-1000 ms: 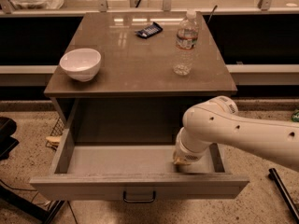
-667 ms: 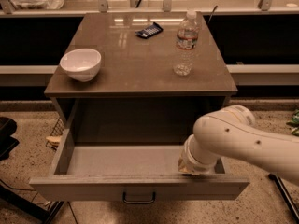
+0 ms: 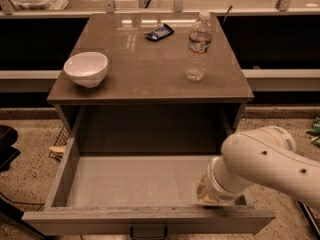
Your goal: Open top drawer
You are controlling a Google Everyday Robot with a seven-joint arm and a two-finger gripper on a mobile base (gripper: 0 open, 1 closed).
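Note:
The top drawer point(image 3: 135, 180) stands pulled far out from under the brown cabinet top point(image 3: 150, 79). Its deep grey inside is bare. Its flat front point(image 3: 150, 220) faces me at the bottom edge, with the small dark bar handle point(image 3: 148, 232) at its middle. My gripper point(image 3: 206, 195) is down inside the drawer's front right corner, just behind the front panel. The white wrist and forearm point(image 3: 260, 164) cover most of it.
On the cabinet top stand a white bowl point(image 3: 86, 68) at the left, a clear water bottle point(image 3: 197, 46) at the right and a dark blue packet point(image 3: 159, 32) at the back. A black object point(image 3: 6, 146) lies on the floor at the left. A shelf rail runs behind.
My arm has swung to the right and toward the drawer's front right corner. The drawer is pulled out further than before.

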